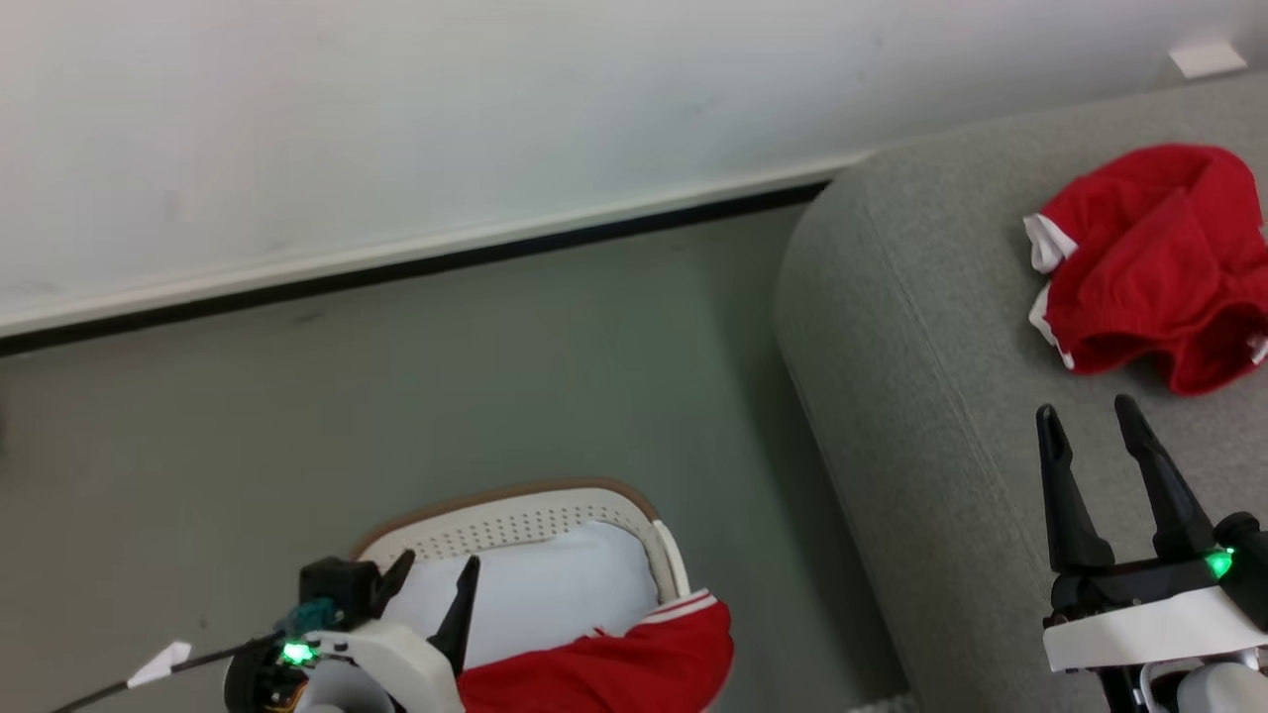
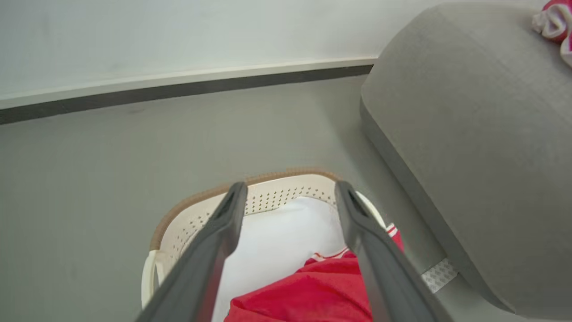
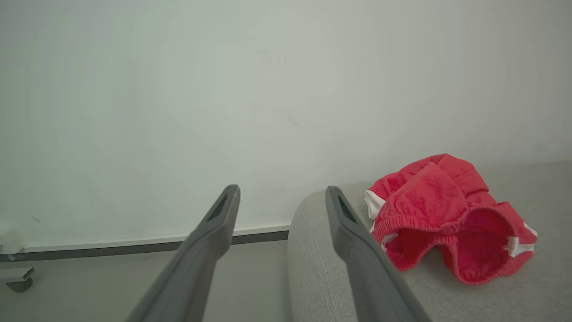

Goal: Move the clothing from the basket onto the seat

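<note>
Bare floor (image 1: pixel 396 396) separates the basket (image 1: pixel 515 515) from the seat (image 1: pixel 921 347), which has a rounded edge. Your left gripper (image 1: pixel 439 564) gapes empty above the basket, with a red garment (image 1: pixel 614 663) just beside it across the rim. Your right gripper (image 1: pixel 1085 411), equally wide, points toward the red shorts (image 1: pixel 1149 267) on the seat.

Open floor (image 1: pixel 773 495) separates the basket (image 1: pixel 515 517) from the seat (image 1: pixel 921 396), whose near surface lies bare, while the red shorts (image 1: pixel 1149 257) occupy its far part, seemingly clear of the edge.

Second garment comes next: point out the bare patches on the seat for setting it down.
Free: the seat, from its rounded left edge to the red shorts, and the strip by the open right gripper. Crowded: its far right, where the shorts lie.
</note>
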Tool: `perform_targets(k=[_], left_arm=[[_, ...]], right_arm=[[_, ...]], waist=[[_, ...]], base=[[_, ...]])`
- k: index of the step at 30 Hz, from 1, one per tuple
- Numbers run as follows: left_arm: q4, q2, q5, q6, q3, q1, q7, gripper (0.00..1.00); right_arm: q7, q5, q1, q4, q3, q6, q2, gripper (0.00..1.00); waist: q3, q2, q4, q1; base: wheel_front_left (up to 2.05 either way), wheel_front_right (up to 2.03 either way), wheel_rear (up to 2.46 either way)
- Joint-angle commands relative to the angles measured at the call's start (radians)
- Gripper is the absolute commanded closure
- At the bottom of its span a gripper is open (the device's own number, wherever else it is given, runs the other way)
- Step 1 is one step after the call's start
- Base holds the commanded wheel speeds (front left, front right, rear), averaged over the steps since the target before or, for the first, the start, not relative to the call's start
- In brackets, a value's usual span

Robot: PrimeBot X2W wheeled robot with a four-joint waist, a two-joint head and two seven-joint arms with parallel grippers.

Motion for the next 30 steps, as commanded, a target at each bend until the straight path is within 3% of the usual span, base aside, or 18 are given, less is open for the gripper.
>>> perform_targets(k=[1,6,14,24,30], left_arm=[[0.030,0.019,-0.001,-0.003,-0.013,-0.022,0.011,0.00],[0.155,0.073,-0.004,-0.003,-0.122,-0.087,0.044,0.00],[0.297,0.166,-0.029,-0.002,-0.376,-0.144,0.111,0.00],[0.368,0.268,-0.033,-0.002,-0.663,-0.251,0.162,0.00],[0.388,0.297,-0.063,-0.002,-0.802,-0.311,0.190,0.00]], right_arm=[[-0.003,-0.015,-0.018,-0.010,-0.006,-0.002,0.008,0.00],[-0.003,-0.020,-0.040,-0.025,-0.017,-0.002,0.028,0.00],[-0.003,-0.027,-0.061,-0.046,-0.026,-0.002,0.067,0.00],[-0.003,-0.016,-0.091,-0.060,-0.013,-0.002,0.112,0.00],[-0.003,-0.006,-0.113,-0.069,-0.015,-0.002,0.128,0.00]], waist=[[0.056,-0.0001,-0.049,-0.0002],[0.122,-0.0001,-0.094,-0.0002],[0.200,-0.0001,-0.160,-0.0002],[0.314,-0.0001,-0.227,-0.0002],[0.379,-0.0001,-0.262,-0.0002]], base=[[0.00,0.00,0.00],[0.00,0.00,0.00],[0.00,0.00,0.00],[0.00,0.00,0.00],[0.00,0.00,0.00]])
